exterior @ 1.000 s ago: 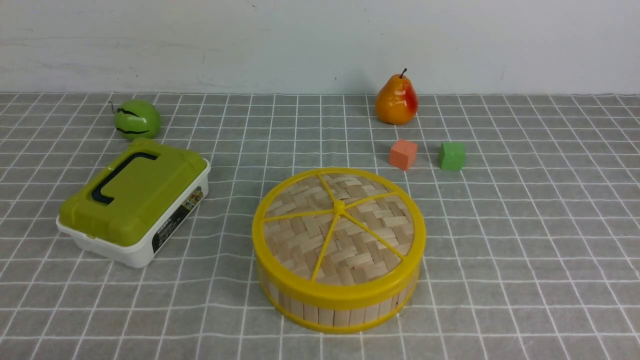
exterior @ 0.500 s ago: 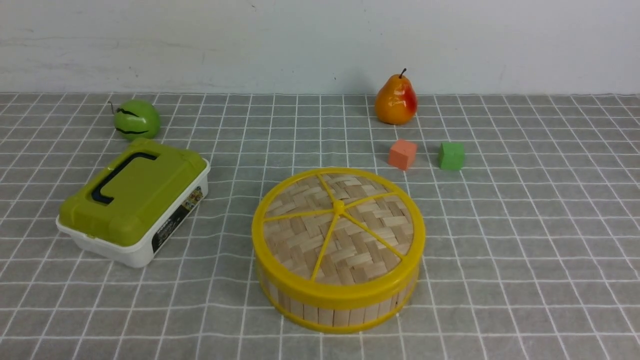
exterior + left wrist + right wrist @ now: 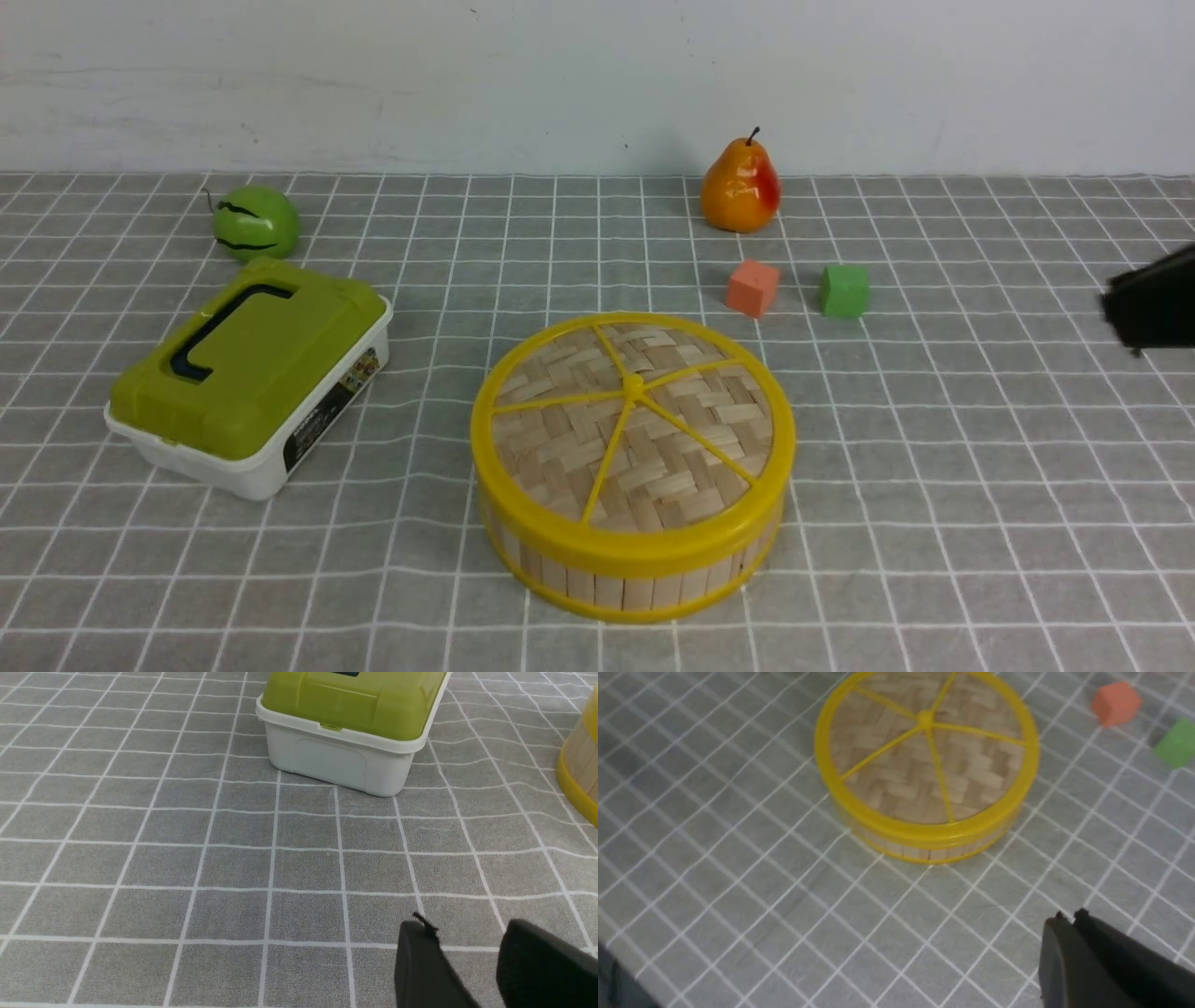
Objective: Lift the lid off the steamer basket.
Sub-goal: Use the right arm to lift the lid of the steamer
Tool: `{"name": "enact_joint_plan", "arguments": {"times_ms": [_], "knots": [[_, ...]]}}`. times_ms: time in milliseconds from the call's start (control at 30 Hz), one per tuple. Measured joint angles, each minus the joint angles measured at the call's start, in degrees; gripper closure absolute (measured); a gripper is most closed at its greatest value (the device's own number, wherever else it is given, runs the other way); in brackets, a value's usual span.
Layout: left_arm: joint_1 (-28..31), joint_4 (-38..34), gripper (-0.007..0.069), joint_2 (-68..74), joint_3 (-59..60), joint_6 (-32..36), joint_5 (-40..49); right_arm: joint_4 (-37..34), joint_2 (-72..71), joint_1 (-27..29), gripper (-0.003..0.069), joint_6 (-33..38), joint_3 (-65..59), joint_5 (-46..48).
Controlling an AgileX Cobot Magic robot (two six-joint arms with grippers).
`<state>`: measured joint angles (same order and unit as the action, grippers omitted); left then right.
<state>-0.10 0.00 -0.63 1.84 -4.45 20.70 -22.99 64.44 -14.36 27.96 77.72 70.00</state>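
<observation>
The lid, a woven bamboo disc with a yellow rim, spokes and centre knob, sits shut on the steamer basket in the middle of the table. Both also show in the right wrist view: the lid and the basket's slatted wall. My right gripper is at the far right edge, well apart from the basket; in its wrist view the fingers are pressed together and empty. My left gripper is open and empty over bare cloth, with the basket's edge off to one side.
A white box with a green lid stands left of the basket and fills the far side of the left wrist view. A green toy watermelon, a pear, an orange cube and a green cube lie behind.
My right gripper has come into the front view at the right edge. The lid, basket and other objects have not moved.
</observation>
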Motion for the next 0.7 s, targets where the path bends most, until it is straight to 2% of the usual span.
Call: {"name": "enact_joint_plan", "arguments": {"times_ms": [67, 200, 333, 467, 600, 700], "knots": [[0.0, 0.0, 0.0386, 0.0, 0.0, 0.0, 0.0, 4.2, 6.5, -6.5, 0.0663, -0.5, 4.9, 1.4], [0.0, 0.0, 0.0386, 0.0, 0.0, 0.0, 0.0, 12.7, 16.4, -14.6, 0.066, -5.4, 12.2, 1.7], [0.0, 0.0, 0.0386, 0.0, 0.0, 0.0, 0.0, 18.2, 24.3, -18.4, 0.0646, -9.8, 18.2, 1.7], [0.0, 0.0, 0.0386, 0.0, 0.0, 0.0, 0.0, 18.8, 30.5, -20.3, 0.0606, -11.2, 22.3, 1.7], [0.0, 0.0, 0.0386, 0.0, 0.0, 0.0, 0.0, 18.3, 40.3, -22.6, 0.0435, -13.2, 29.1, 1.6], [0.0, 0.0, 0.0386, 0.0, 0.0, 0.0, 0.0, 17.9, 44.2, -22.8, 0.0332, -14.3, 32.5, 1.4]]}}
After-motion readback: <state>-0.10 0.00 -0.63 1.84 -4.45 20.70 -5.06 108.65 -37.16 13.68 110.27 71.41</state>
